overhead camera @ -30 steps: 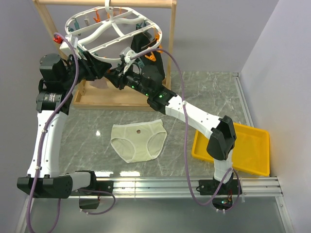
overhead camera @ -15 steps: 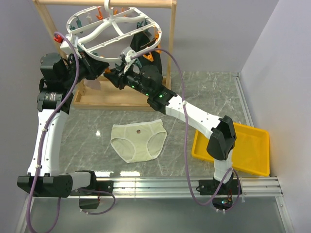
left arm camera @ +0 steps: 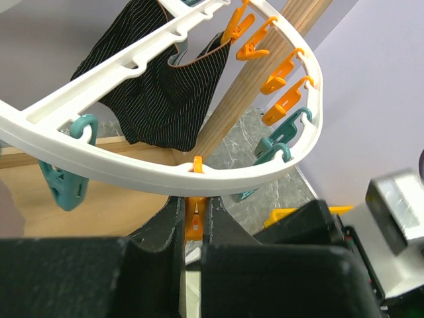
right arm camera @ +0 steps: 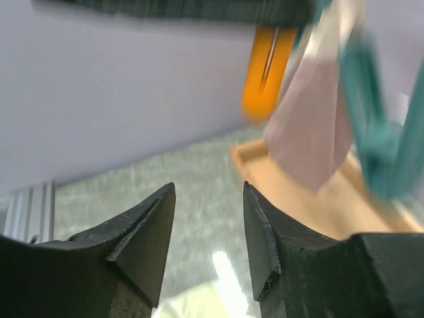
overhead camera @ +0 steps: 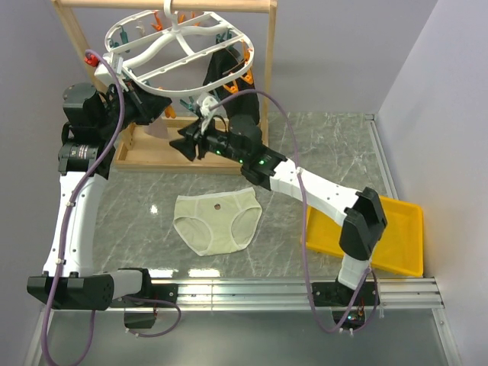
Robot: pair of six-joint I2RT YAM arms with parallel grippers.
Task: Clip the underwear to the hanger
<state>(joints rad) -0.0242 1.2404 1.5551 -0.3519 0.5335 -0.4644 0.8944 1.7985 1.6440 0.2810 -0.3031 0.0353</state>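
The cream underwear [overhead camera: 217, 221] lies flat on the marble table, untouched, in front of both grippers. The white hanger [overhead camera: 179, 47] hangs from the wooden rack with teal and orange clips round its rim. My left gripper [overhead camera: 162, 105] reaches up under the near rim [left arm camera: 165, 175] and is shut on an orange clip [left arm camera: 193, 222] that hangs from it, the fingers [left arm camera: 225, 218] pressing its sides. My right gripper [overhead camera: 183, 145] hovers lower, over the rack's base, open with nothing between its fingertips [right arm camera: 165, 199]. A pale edge of the underwear [right arm camera: 199, 308] shows below them.
A black striped garment [left arm camera: 159, 86] is clipped on the hanger's far right side. A beige-pink cloth [right arm camera: 311, 126] dangles beside an orange clip [right arm camera: 265, 66] and a teal clip [right arm camera: 377, 139]. The rack's wooden base [overhead camera: 164, 156] lies behind the underwear. A yellow tray [overhead camera: 396, 229] sits at right.
My left gripper has closed on the orange clip under the rim. My right gripper has opened and dropped away from the hanger, towards the table. The underwear has not moved.
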